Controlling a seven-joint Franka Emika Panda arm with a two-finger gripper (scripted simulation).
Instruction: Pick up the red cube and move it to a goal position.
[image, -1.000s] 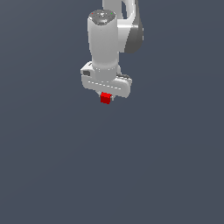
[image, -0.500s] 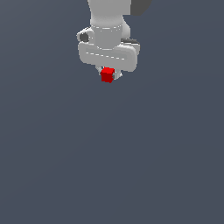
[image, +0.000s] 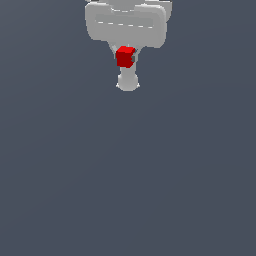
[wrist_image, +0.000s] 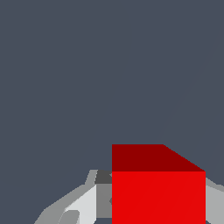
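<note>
Up at the top of the exterior view, white gripper (image: 125, 58) hangs fingers-down, its wide pale body cut off by the frame edge. Red cube (image: 125, 56) sits between the fingers, clamped on both sides, so the claw is closed on it and the cube is off the ground, held in the air. Cube is much narrower than the gripper body above it. Just below the cube in that view is a small pale rounded shape (image: 128, 81), same white-grey as the arm; cannot tell what it is, whether a finger end or another arm part seen behind.

Wrist view: red cube (wrist_image: 158, 188) fills the near part of the picture, bright front face plus a darker red upper face. Light grey fingers (wrist_image: 83, 203) flank it, one on each side, touching the cube's sides; a darker grey pad shows against one side of it.

Background in both views is flat dark blue-grey ground (image: 128, 180), plain.

No brands, labels or writing readable on the gripper, cube or ground.
</note>
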